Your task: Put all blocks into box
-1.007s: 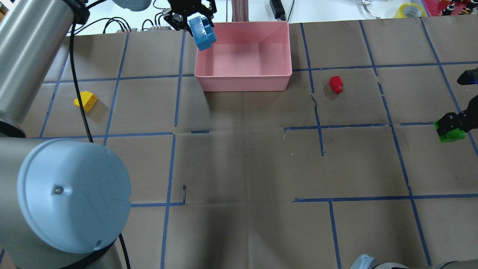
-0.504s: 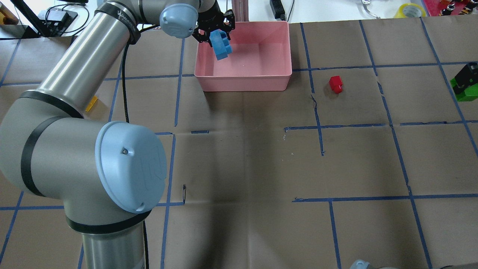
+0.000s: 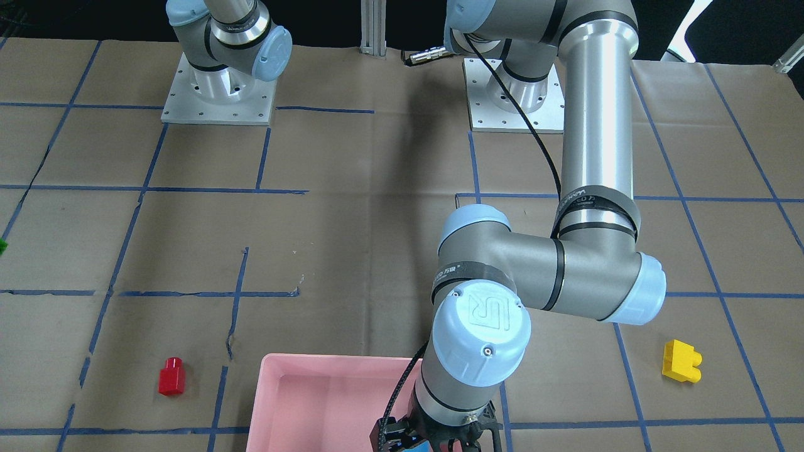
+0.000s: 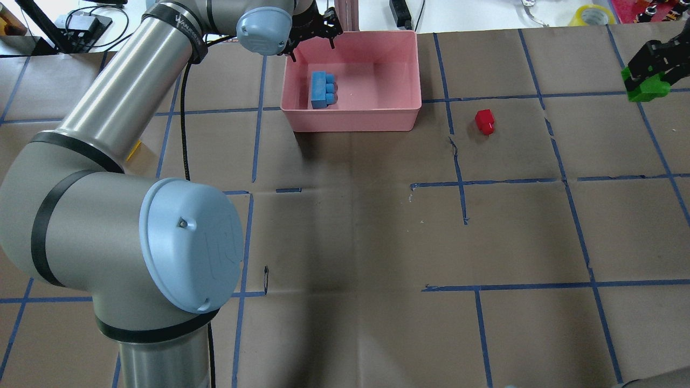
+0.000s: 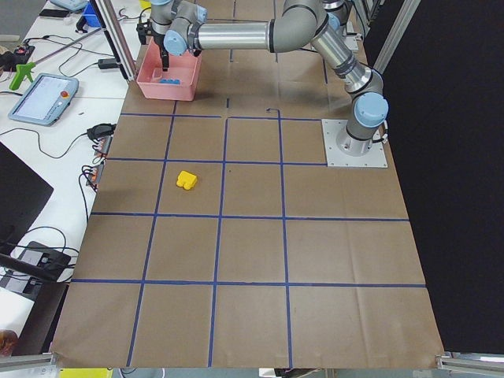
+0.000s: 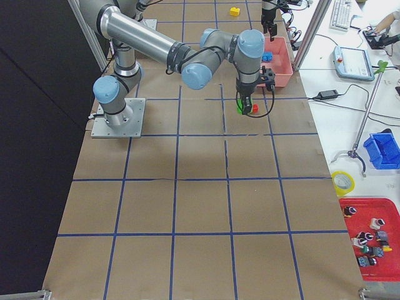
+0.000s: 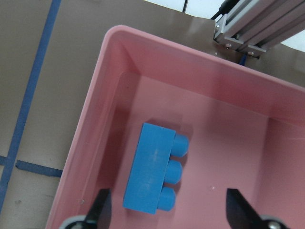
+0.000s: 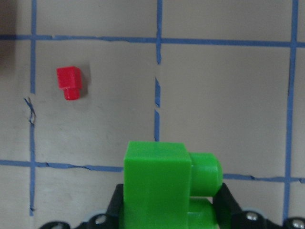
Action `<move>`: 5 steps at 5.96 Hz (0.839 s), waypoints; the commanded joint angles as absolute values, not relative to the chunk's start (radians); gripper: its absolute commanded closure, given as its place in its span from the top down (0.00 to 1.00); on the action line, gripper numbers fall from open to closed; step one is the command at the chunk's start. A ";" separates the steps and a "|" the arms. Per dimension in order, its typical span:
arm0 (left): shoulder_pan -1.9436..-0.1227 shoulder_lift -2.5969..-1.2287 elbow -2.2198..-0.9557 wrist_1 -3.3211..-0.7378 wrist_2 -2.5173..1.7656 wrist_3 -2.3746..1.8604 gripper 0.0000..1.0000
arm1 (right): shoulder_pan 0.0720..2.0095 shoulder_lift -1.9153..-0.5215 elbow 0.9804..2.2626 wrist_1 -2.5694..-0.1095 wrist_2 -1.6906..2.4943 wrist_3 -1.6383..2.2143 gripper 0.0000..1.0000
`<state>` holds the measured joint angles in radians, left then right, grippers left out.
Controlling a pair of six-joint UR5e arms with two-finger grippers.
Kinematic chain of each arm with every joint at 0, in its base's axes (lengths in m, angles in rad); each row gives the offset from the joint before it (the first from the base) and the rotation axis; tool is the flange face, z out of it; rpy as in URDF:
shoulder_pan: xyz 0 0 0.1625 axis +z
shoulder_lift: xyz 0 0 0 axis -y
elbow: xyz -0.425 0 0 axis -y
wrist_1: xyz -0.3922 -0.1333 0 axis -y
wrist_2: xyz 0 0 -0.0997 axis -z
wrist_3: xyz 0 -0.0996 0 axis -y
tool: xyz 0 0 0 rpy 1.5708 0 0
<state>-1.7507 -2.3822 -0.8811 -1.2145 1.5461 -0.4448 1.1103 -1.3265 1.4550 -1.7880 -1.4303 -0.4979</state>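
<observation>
The light blue brick (image 4: 323,90) lies on its side in the pink box (image 4: 350,121), near its left wall; it also shows in the left wrist view (image 7: 155,167). My left gripper (image 4: 312,32) hangs open and empty above it. My right gripper (image 4: 649,73) is shut on the green brick (image 4: 647,90) and holds it above the table at the far right; the right wrist view shows this brick (image 8: 159,186) too. The red brick (image 4: 484,121) lies on the table right of the box. The yellow brick (image 3: 681,361) lies on the table to my left, mostly hidden overhead by my left arm.
My left arm's elbow (image 4: 183,242) fills the near left of the overhead view. An aluminium post (image 4: 345,16) stands just behind the box. A yellow tape roll (image 4: 592,15) and cables lie beyond the table's far edge.
My left gripper opened and let go of the light blue brick, which dropped into the box. My right gripper carried the green brick farther across the table.
</observation>
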 commanded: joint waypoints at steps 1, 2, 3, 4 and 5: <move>-1.720 -2.239 -0.880 -1.399 1.545 -0.422 1.00 | 1.249 -1.257 1.361 -1.792 -1.283 -0.334 0.09; -1.654 -2.180 -0.885 -1.467 1.534 -0.335 1.00 | 1.341 -1.220 1.335 -1.808 -1.252 -0.167 0.09; -1.576 -2.130 -0.896 -1.535 1.532 -0.190 1.00 | 1.427 -1.168 1.294 -1.847 -1.253 -0.064 0.09; -1.496 -2.106 -0.903 -1.578 1.535 -0.067 1.00 | 1.496 -1.098 1.226 -1.885 -1.252 0.069 0.10; -1.406 -2.106 -0.920 -1.585 1.534 0.051 1.00 | 1.572 -1.006 1.142 -1.931 -1.252 0.183 0.10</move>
<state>-1.4899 -2.1152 -0.9064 -1.5655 1.5347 -0.0650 1.4983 -1.0885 1.2173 -1.8885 -1.2528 0.0668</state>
